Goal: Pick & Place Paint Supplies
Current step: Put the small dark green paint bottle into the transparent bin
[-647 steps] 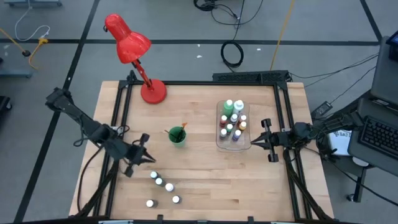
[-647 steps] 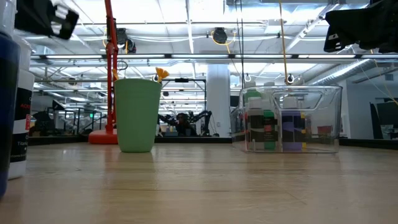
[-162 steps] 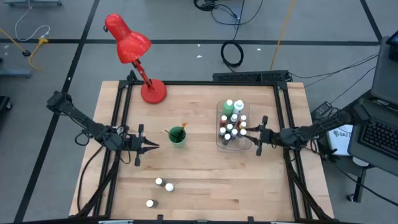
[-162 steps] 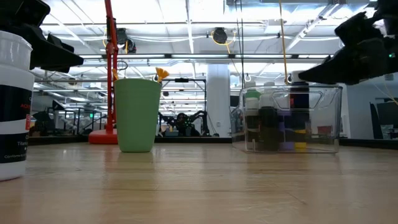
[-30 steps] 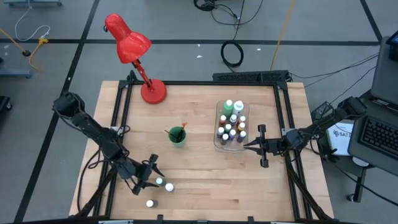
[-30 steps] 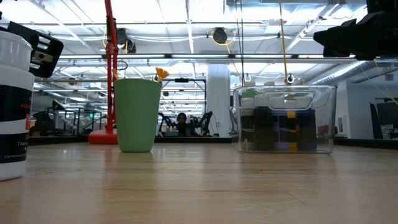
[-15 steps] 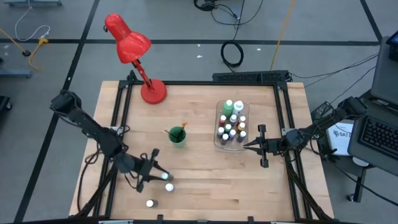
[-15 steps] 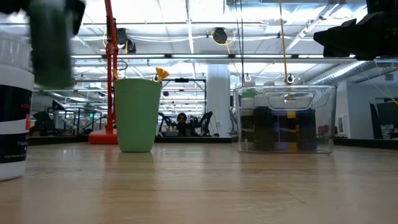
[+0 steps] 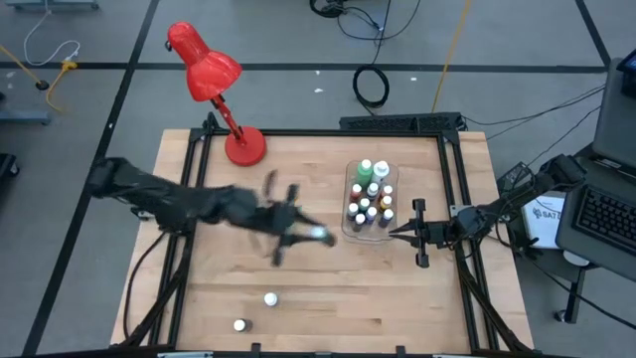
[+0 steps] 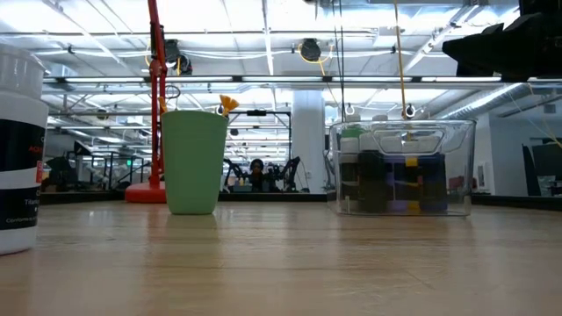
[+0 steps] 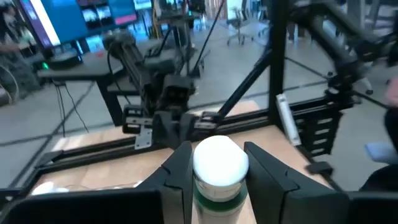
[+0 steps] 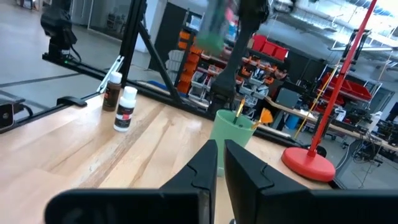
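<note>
Left hand [image 9: 310, 237] is up over the middle of the counter [image 9: 318, 298], blurry from above, clamped around a little white-capped paint bottle [image 11: 220, 169]; the left wrist view shows the bottle sitting upright between both fingers [image 11: 177, 171]. Just ahead of that hand sits the clear tray [image 9: 350, 231] stuffed with the other paint bottles [image 9: 370, 202], and the green cup [image 10: 193, 161] with the brushes [image 10: 228, 104] is right behind it. Two more small bottles [image 9: 269, 298] are left standing on the counter well back from the left hand, toward the near edge. Right hand [image 9: 402, 232] is parked just past the far side of the tray, fingers pinched together on nothing. Red desk lamp [image 9: 214, 80] is off in the far corner.
</note>
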